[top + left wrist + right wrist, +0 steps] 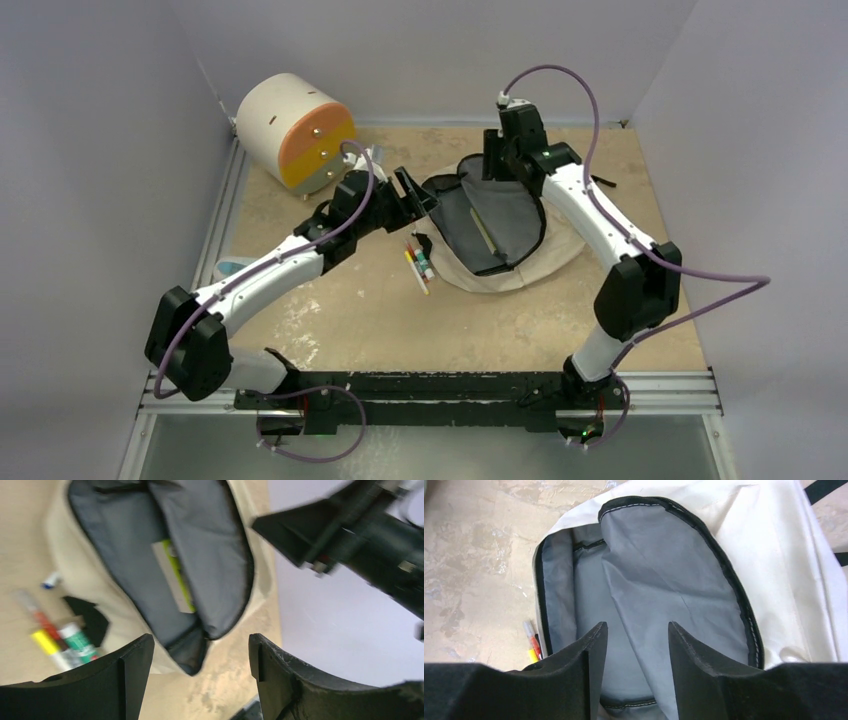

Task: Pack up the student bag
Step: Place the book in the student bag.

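At the far left of the table point(420, 330) stands a cream drawer unit point(297, 132) with an orange front. The left gripper point(415, 195) hovers with its jaws wide apart and empty, just beside the student bag point(510, 215). Some markers point(418, 264) lie near the bag's left edge. The bag lies unzipped in the middle, with a flat yellowish strip point(484, 232) inside. The right gripper point(497, 160) hangs over its far end, jaws parted, holding nothing.
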